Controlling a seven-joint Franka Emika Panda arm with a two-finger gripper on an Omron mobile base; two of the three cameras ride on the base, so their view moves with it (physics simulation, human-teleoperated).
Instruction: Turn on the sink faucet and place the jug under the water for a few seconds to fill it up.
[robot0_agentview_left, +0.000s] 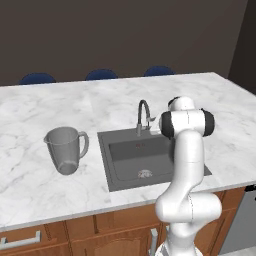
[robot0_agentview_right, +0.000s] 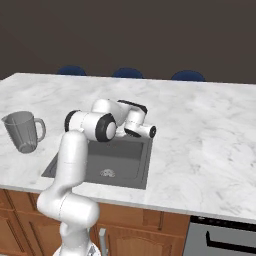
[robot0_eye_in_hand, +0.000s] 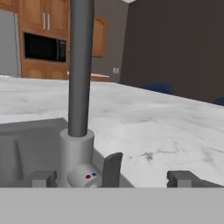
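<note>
Pincer wide open, low by faucet base; jug on counter, left of sink.

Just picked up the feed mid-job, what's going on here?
The arm has its gripper right at the base of the sink faucet, jaws open around its small lever, apparently about to turn it on. No water runs yet. The jug stands untouched on the marble counter, left of the sink.

The sink faucet rises directly before the tool, with open countertop rightward.
</note>
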